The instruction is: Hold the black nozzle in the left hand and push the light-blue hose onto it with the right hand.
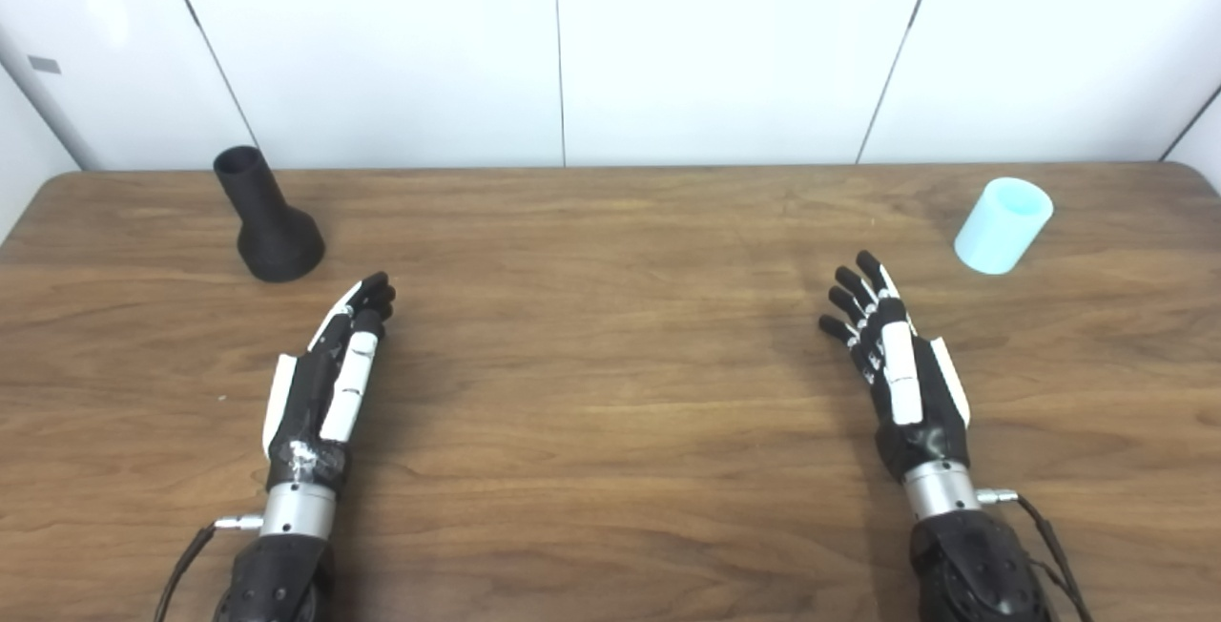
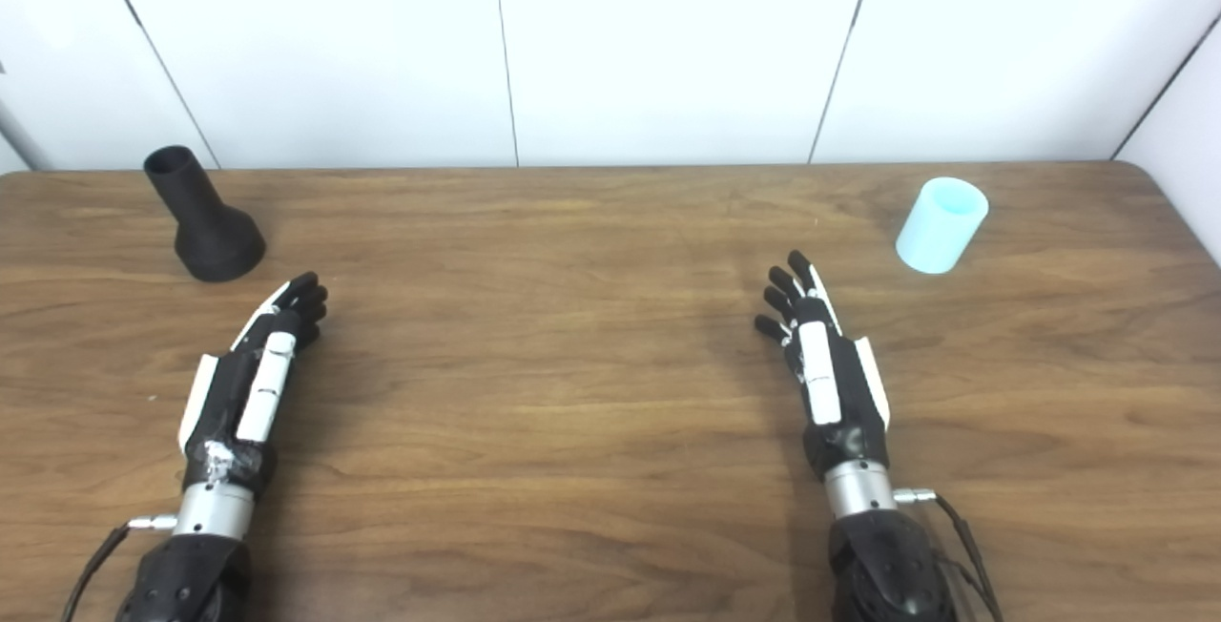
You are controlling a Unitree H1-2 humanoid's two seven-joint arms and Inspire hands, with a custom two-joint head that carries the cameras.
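Nearest the robot, both forearms enter from the bottom edge and rest low over the wooden table (image 1: 610, 431). The left hand (image 1: 334, 374) lies at about 7 o'clock of the scene, edge-on, fingers extended and close together, grasping nothing. The right hand (image 1: 892, 355) lies at about 5 o'clock, fingers spread slightly and pointing away, likewise released and empty.

Farther out, the black nozzle (image 1: 267, 221) stands upright at about 10 o'clock, wide base down on the table, narrow open neck uppermost. It sits just beyond the left fingertips, at roughly their 11 o'clock, not touching them. The light-blue hose (image 1: 1002, 224), a short tube section, stands on end at about 2 o'clock, beyond the right hand at roughly its 1 o'clock and apart from it. Nozzle and hose are well apart, on opposite sides of the table. A white panelled wall (image 1: 610, 40) closes the far edge.

Assessment: the task is not yet begun; the step in hand is the reach to each part. The left hand would do best to close round the flared base, leaving the narrow neck free for the hose. The right hand should grip the hose round its middle, keeping one open end unobstructed. The bore and neck must be aligned before pushing. Both parts look light and could tip if nudged.
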